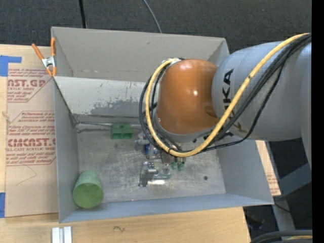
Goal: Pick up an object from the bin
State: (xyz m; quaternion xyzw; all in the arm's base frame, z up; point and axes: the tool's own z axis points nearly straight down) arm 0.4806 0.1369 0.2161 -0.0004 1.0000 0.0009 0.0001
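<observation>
The arm, orange-capped at the wrist, reaches over the grey bin from the right. A green cylinder lies in the bin's near-left corner, and a smaller green block sits by the far wall. The gripper hangs low over the floor's middle, right of the block; I can't tell whether it is open or closed.

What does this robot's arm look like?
The arm is a thick, rounded silver-grey tube with black KUKA lettering. Its wrist wears a glossy orange dome cover, with yellow and black cables looped around it.
</observation>
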